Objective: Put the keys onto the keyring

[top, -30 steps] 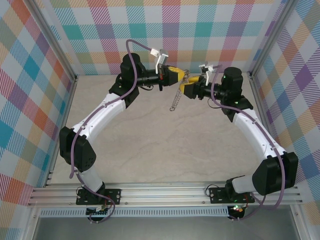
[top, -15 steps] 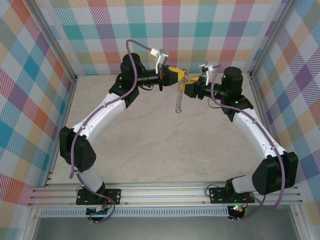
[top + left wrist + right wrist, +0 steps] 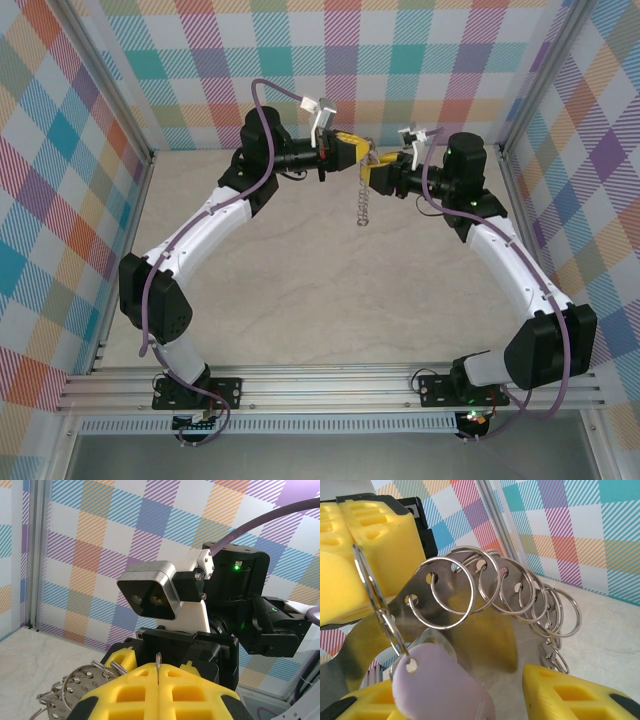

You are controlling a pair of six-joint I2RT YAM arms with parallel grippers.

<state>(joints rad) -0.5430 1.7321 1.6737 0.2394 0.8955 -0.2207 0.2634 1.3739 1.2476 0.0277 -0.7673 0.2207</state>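
Note:
My left gripper (image 3: 355, 153) is shut on one wire loop of the keyring (image 3: 364, 205), whose grey chain of loops hangs straight down over the table. In the left wrist view the yellow pads of that gripper (image 3: 158, 672) pinch a thin loop, with the rest of the keyring (image 3: 75, 687) bunched at the left. My right gripper (image 3: 372, 172) faces it closely. In the right wrist view a lilac-headed key (image 3: 440, 685) hangs by its hole on the pinched loop of the keyring (image 3: 470, 585). The right gripper (image 3: 470, 702) is open, with the key head near its left finger and a gap to the right finger (image 3: 580, 695).
Both arms meet high at the back of the beige table (image 3: 300, 290), near the checked back wall (image 3: 400, 60). Metal frame posts (image 3: 515, 190) stand at both sides. The right arm's wrist camera (image 3: 150, 592) sits just beyond my left fingers.
The hanging part of the keyring has swung from slanting down-left to hanging straight down. The right gripper's jaws have narrowed a little. Both arms have held their places.

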